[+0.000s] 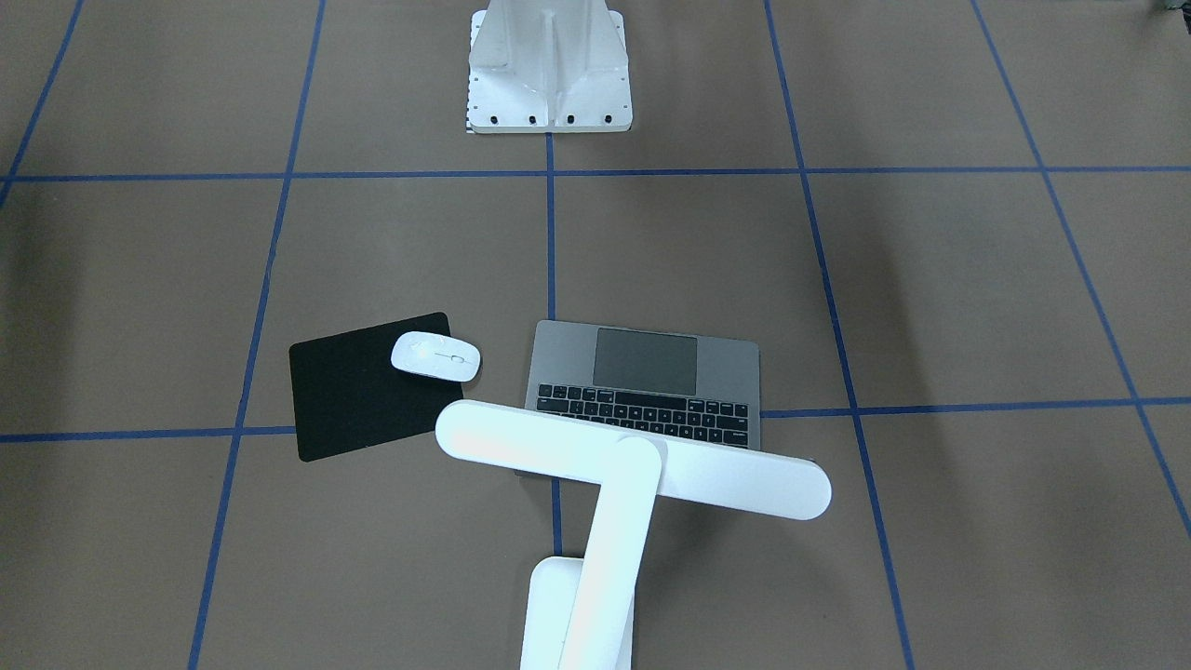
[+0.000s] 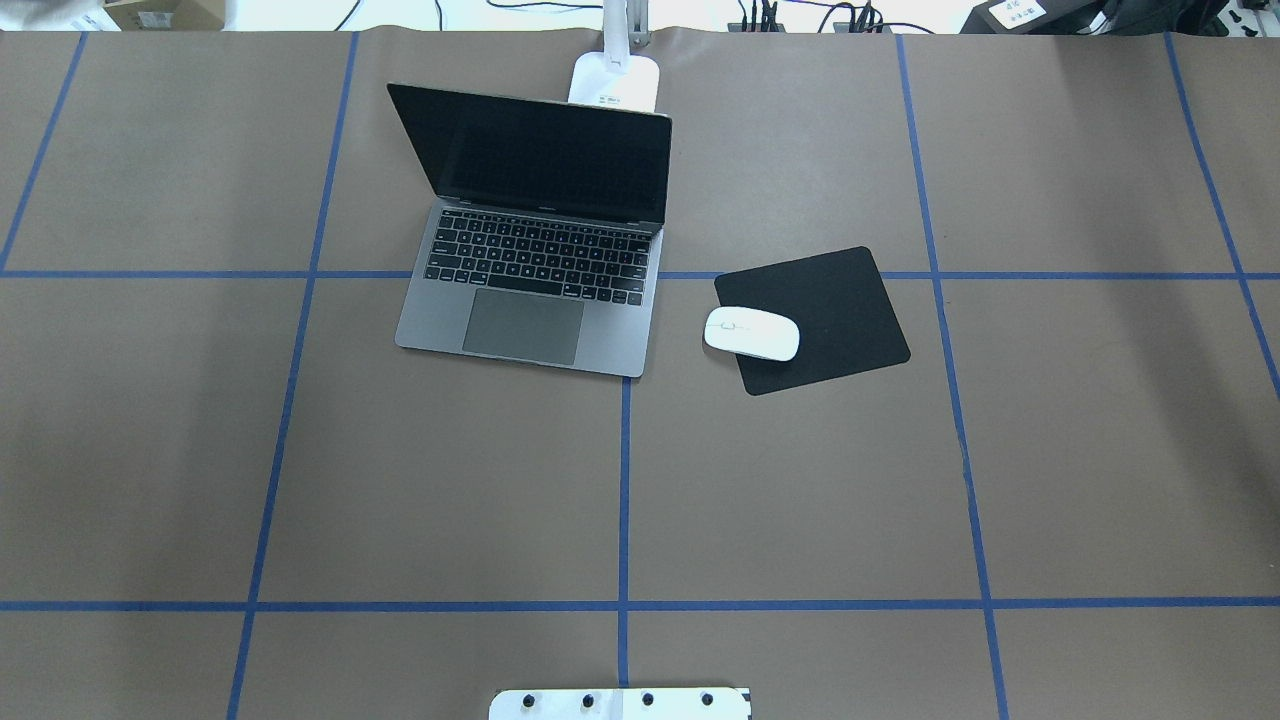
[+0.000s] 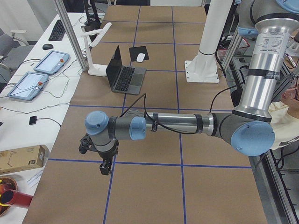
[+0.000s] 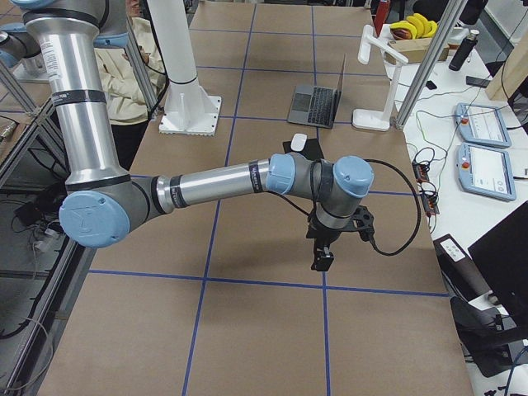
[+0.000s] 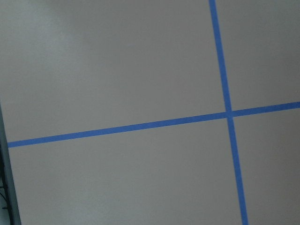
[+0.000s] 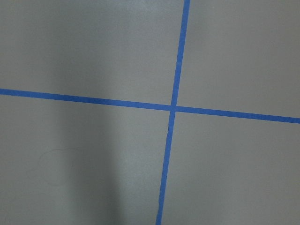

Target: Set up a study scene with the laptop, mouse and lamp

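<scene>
Left hand and right hand hang above the counter at opposite ends; finger spread cannot be told. Well apart from both, mid-counter: laptop open, mouse beside it on mouse pad, lamp behind the screen.

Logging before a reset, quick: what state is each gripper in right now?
Left gripper: cannot be told, it shows only in a side view; above the counter.
Right gripper: cannot be told, it shows only in a side view; above the counter.
</scene>
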### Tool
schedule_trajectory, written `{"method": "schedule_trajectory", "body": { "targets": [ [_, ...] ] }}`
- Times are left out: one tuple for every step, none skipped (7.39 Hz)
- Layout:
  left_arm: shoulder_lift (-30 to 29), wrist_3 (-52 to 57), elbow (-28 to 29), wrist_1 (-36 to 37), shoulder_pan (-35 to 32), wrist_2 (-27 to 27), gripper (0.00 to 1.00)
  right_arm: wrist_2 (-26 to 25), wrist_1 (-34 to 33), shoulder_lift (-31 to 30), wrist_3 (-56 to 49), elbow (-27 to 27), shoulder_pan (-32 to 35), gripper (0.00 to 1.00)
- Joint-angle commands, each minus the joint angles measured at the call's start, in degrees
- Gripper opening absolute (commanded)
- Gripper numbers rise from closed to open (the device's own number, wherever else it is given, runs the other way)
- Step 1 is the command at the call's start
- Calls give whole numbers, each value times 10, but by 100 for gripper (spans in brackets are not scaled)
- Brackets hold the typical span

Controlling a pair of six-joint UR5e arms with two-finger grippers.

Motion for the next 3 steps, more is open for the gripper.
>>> {"method": "schedule_trajectory", "body": {
  "targets": [
    [0,4,3,0,-12,0,100,-3,115,-43,-2,-59,1,100],
    [-2,4,3,1,-19,0,100,-1,173,-46,-1,-108,1,100],
    [-3,4,3,1,-23,0,100,3,197,-46,3,-114,3,100]
  ]
}}
